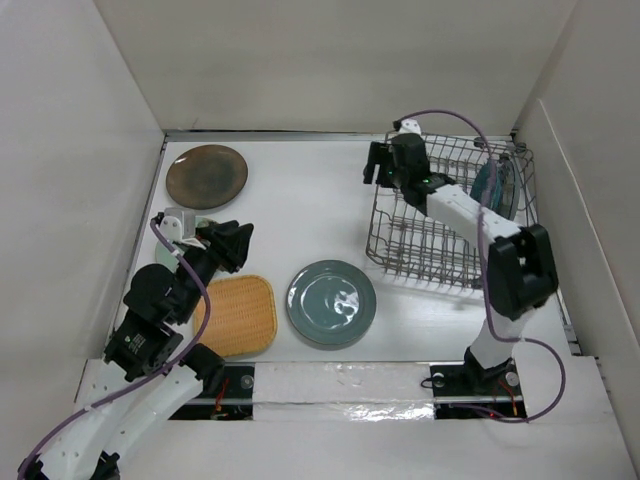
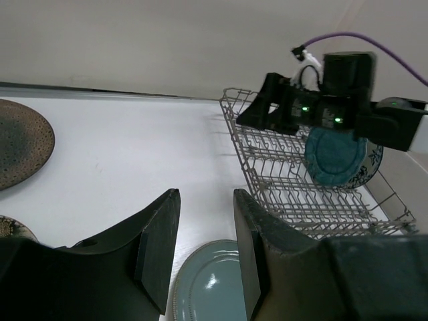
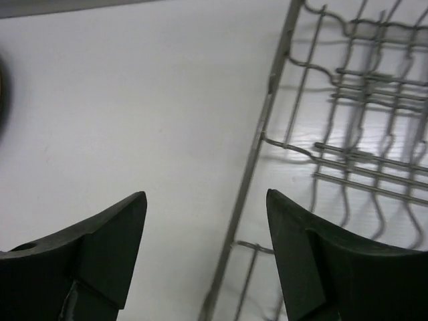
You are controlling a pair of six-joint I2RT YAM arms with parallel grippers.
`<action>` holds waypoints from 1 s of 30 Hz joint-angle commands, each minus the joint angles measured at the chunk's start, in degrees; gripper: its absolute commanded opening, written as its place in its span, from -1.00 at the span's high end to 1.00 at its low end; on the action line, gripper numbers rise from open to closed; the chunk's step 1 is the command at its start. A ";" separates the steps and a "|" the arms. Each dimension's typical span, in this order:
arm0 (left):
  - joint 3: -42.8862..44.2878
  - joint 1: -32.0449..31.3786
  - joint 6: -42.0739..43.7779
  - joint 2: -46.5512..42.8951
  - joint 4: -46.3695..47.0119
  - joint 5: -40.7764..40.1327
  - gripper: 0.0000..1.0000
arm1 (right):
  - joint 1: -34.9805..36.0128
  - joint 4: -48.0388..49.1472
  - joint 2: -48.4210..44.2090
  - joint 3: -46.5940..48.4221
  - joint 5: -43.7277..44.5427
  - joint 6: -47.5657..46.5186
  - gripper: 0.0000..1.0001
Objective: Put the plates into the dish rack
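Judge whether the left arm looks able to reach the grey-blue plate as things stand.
Probably yes. The grey-blue plate lies flat and uncovered on the table, just ahead of the open left gripper, with nothing between them.

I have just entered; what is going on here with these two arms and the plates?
The robot is loading plates into the silver-grey wire dish rack. A teal scalloped plate stands upright inside it. The right pincer hangs open and empty over the rack's left rim. The left pincer is also open and empty. The dark brown round plate, the tan woven rounded-square plate and the grey-blue round plate lie flat on the table.
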 commanded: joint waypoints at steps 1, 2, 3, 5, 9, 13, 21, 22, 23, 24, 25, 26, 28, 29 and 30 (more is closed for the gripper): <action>0.05 -0.20 0.50 0.93 1.38 -1.07 0.31 | 1.25 2.14 6.25 7.80 2.52 1.21 -0.56; -0.04 -0.20 0.59 1.02 1.55 -1.15 0.31 | 1.86 2.05 7.66 8.59 2.87 1.39 -0.54; -0.13 -0.20 0.59 1.11 1.64 -1.50 0.31 | 1.87 2.05 8.98 9.30 3.49 1.39 -0.54; -0.13 -0.20 0.68 1.55 1.47 -1.77 0.31 | 1.87 2.22 12.15 10.79 5.16 1.48 -0.51; -0.04 -0.20 0.76 2.16 1.55 -1.77 0.31 | 1.87 0.12 16.55 13.61 6.65 1.30 -0.43; 0.13 -0.20 0.85 2.78 1.12 -1.95 0.31 | 1.35 0.55 18.22 13.43 7.72 1.13 -0.37; -0.04 -0.20 0.94 3.13 1.20 -2.47 0.31 | 1.34 0.19 18.41 12.04 5.52 -4.32 0.14; -0.04 -0.20 0.94 3.13 1.29 -2.56 0.31 | 1.34 1.42 16.49 8.72 4.04 -4.76 0.22; -0.13 -0.20 0.94 3.31 1.29 -2.65 0.31 | 1.34 3.43 15.68 7.30 3.15 -5.28 0.28; -0.04 -0.20 0.94 3.57 1.12 -2.30 0.31 | 1.34 3.45 15.07 6.32 2.62 -5.90 0.33; -0.04 -0.20 0.94 3.75 1.12 -2.21 0.31 | 1.34 3.19 14.19 5.10 1.92 -6.34 0.37; 0.05 -0.20 0.94 3.75 1.12 -1.86 0.31 | 1.34 3.02 13.49 4.39 1.65 -6.61 0.38; -0.04 -0.20 0.94 3.75 1.38 -2.03 0.31 | 1.86 3.36 11.73 2.37 1.73 -7.48 0.46; -0.13 -0.20 0.94 3.92 1.38 -2.03 0.31 | 1.87 3.71 9.89 0.18 1.65 -7.66 0.47; -0.04 -0.20 0.94 4.10 1.12 -2.03 0.32 | 1.87 3.89 9.01 -0.79 1.47 -8.10 0.47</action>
